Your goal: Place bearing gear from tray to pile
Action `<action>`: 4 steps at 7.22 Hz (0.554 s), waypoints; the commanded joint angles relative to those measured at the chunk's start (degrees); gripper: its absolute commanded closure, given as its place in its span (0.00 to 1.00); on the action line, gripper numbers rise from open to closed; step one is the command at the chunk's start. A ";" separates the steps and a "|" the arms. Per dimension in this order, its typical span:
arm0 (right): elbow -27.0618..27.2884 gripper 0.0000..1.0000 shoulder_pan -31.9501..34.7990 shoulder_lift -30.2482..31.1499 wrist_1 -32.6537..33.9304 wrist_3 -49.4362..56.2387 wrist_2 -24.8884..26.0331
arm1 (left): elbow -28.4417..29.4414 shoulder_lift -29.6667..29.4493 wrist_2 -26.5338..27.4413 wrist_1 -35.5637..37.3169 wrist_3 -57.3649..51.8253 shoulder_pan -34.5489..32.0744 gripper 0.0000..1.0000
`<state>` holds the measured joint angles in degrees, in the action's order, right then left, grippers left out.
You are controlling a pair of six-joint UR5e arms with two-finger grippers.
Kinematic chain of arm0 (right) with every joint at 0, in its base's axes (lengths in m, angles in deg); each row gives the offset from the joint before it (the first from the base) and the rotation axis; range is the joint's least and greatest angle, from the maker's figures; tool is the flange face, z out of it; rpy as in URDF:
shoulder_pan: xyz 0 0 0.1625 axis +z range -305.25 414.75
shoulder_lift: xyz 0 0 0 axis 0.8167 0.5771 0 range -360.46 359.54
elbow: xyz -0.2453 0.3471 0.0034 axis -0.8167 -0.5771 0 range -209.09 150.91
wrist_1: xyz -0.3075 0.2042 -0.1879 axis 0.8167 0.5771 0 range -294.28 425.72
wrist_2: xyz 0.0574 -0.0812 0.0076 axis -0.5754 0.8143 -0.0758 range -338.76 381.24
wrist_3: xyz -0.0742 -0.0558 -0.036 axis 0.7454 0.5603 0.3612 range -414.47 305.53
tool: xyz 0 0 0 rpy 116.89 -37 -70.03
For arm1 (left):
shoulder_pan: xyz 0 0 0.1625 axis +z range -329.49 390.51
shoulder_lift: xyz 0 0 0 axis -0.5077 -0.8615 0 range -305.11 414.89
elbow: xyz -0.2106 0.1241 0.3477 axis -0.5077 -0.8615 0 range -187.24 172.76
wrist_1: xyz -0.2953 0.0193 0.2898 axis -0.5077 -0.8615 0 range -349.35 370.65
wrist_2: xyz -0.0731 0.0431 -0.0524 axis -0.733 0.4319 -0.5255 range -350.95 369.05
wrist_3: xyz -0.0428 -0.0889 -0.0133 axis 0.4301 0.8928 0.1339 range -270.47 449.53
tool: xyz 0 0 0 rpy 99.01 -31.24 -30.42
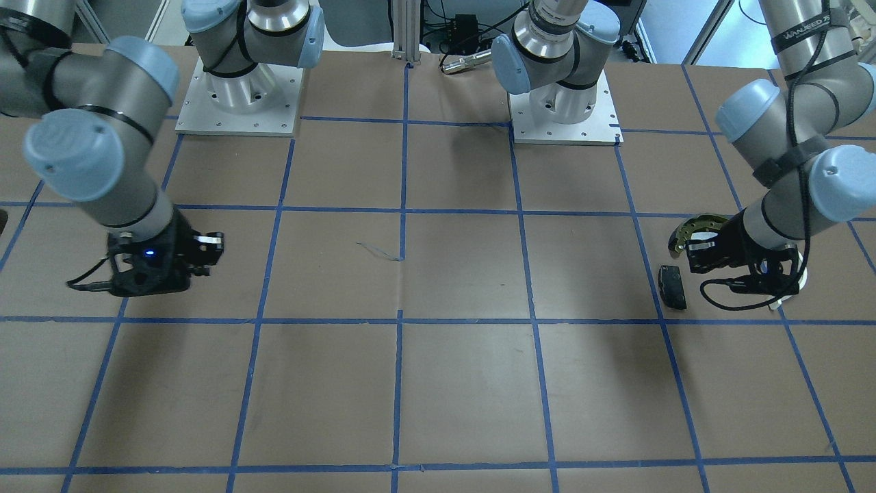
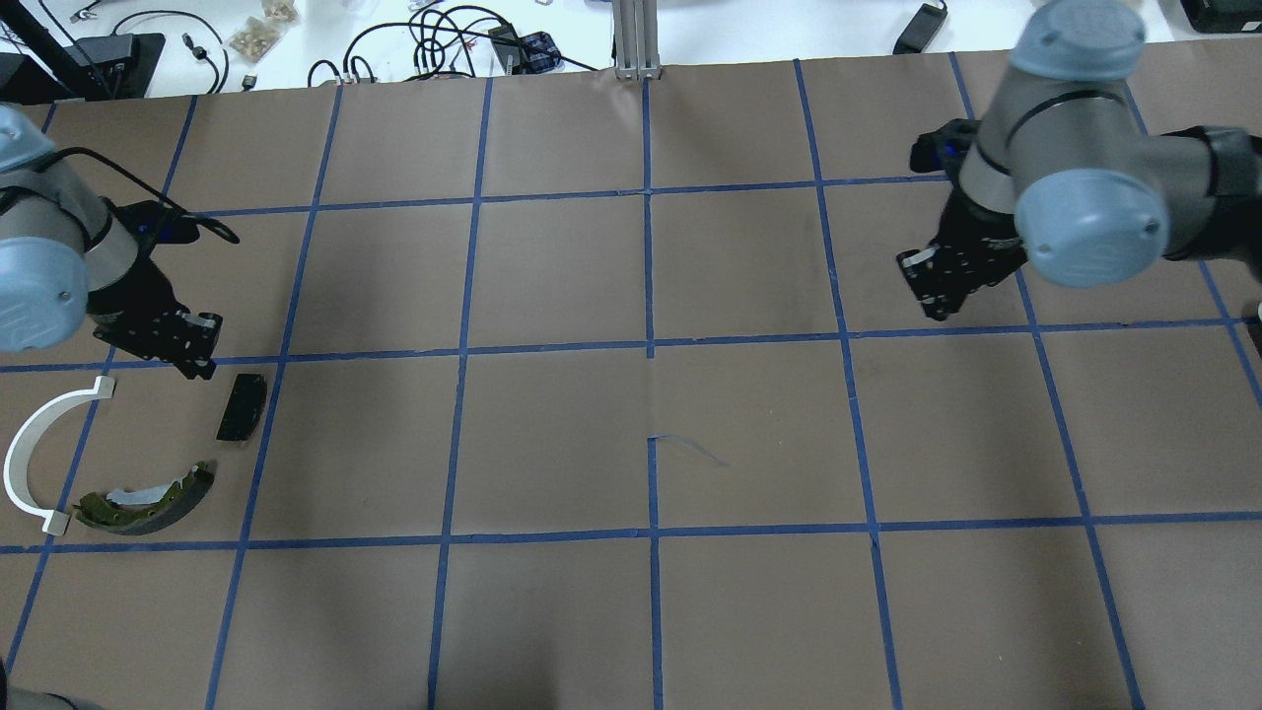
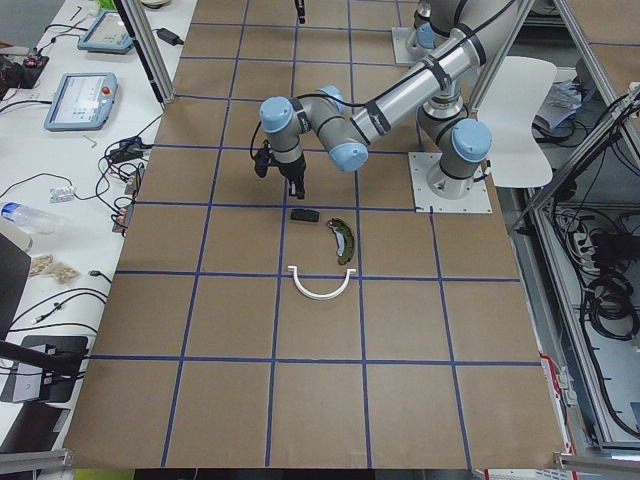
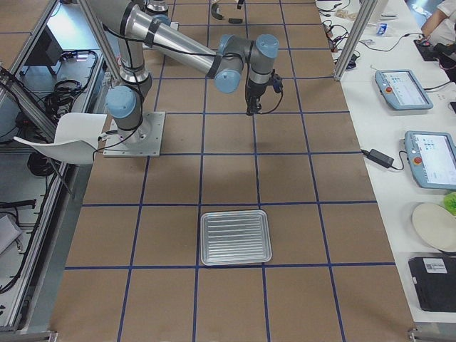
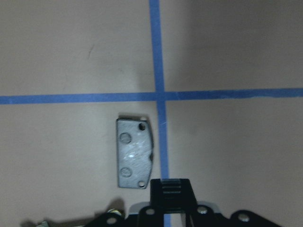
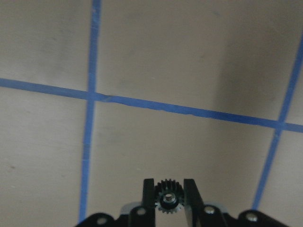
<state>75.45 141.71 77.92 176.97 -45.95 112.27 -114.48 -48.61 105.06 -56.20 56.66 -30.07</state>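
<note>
the right end effector pinches the bearing gear between its fingertips, held above the bench, well apart from the pile. best to carry it level toward the pile with a firm pinch, then lower beside the pile's black pad before letting go. the left end effector, closed on a small dark thing, hovers just beside the pile; steer clear of it.

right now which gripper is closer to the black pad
Left. The left gripper hangs just beside the black pad, at the edge of the pile. The right gripper is far across the table on the other side, shut on the bearing gear.
</note>
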 commanded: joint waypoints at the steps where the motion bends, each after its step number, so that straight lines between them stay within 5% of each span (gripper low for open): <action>1: 0.23 0.87 15.01 -2.60 4.20 -24.51 -3.40 | -0.42 -1.60 -0.21 1.35 -8.59 5.72 1.00; 4: 0.31 0.87 25.62 -11.90 16.68 -36.53 -4.10 | -2.17 -6.00 -0.03 9.78 -9.14 6.08 1.00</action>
<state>75.71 164.39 70.14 188.53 -78.03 108.62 -115.67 -52.72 104.92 -49.63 47.82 -24.19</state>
